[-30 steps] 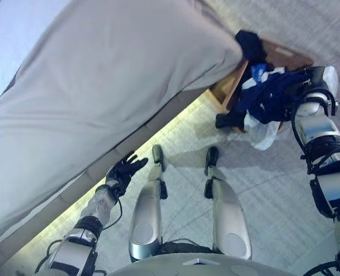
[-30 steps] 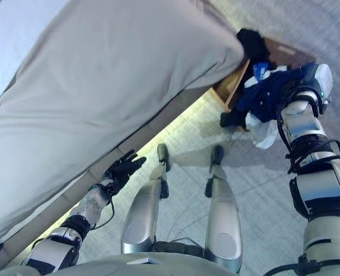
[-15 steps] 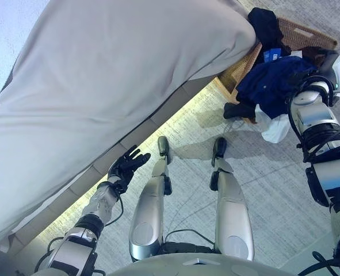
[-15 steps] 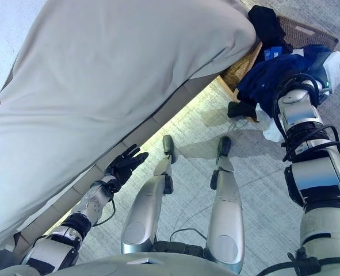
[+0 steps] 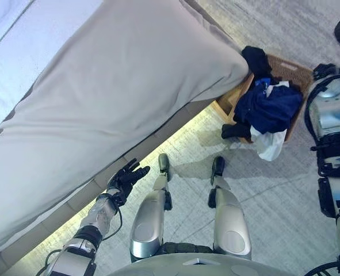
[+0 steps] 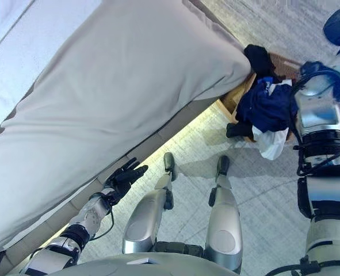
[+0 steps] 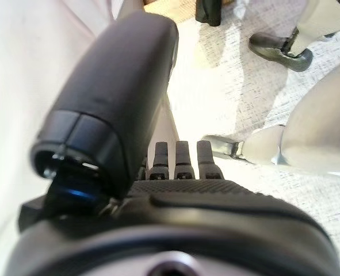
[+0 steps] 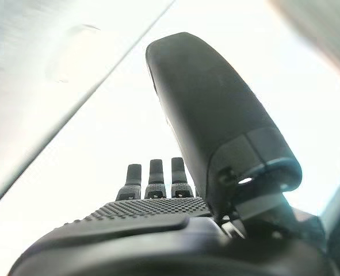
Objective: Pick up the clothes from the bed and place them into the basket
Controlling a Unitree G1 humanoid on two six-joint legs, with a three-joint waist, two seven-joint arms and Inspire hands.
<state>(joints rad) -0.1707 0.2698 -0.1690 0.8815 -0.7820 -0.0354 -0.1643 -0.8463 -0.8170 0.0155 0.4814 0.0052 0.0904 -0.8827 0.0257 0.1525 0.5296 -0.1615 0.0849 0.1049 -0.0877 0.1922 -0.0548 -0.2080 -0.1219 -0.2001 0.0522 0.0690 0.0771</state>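
A brown wicker basket [image 5: 294, 65] stands on the floor by the bed's corner. A dark blue garment [image 5: 267, 107] lies on top in it. A black garment [image 5: 255, 58] hangs over its far rim, and a white garment [image 5: 269, 143] and a black piece [image 5: 235, 131] hang over its near rim. My right hand [image 6: 335, 26] is raised above and beyond the basket; its fingers are straight and empty in the right wrist view [image 8: 152, 211]. My left hand [image 5: 127, 176] is open and empty, low beside the bed's side.
The bed [image 5: 100, 103] with a smooth grey cover spans the left and middle; no clothes show on it. Its lit base runs along the floor beside my left hand. Grey carpet [image 5: 273, 190] lies around the basket.
My right hand has let go of the dark blue garment, which now lies in the basket, and has risen up and away. The camera has shifted. The left hand has stayed put.
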